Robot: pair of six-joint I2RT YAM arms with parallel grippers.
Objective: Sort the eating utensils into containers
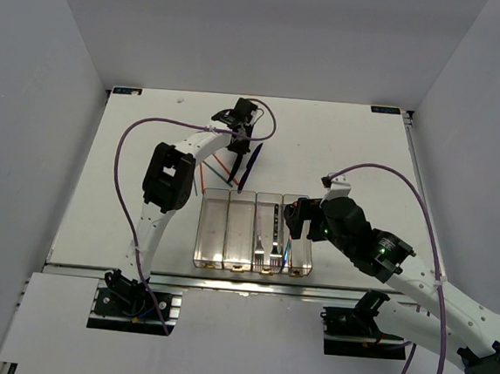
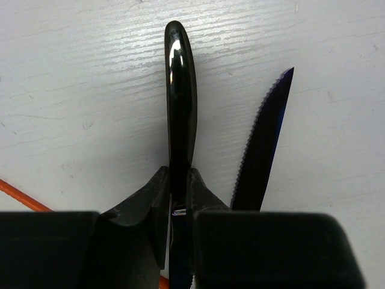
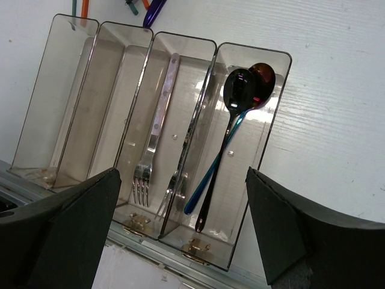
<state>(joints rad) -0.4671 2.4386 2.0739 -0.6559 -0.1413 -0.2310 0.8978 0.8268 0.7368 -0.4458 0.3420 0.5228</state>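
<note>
My left gripper is at the far middle of the table, shut on a black knife that points away from it in the left wrist view. A dark-blue serrated knife lies right beside it on the table. Green and orange-red chopsticks lie just behind the containers. My right gripper is open and empty over the far end of the rightmost bins. A silver fork lies in the third bin. A dark-purple spoon and a red-bowled spoon lie in the fourth.
The two left bins hold nothing. An orange chopstick crosses the lower left of the left wrist view. The bins stand at the table's near edge. White walls enclose the table on three sides.
</note>
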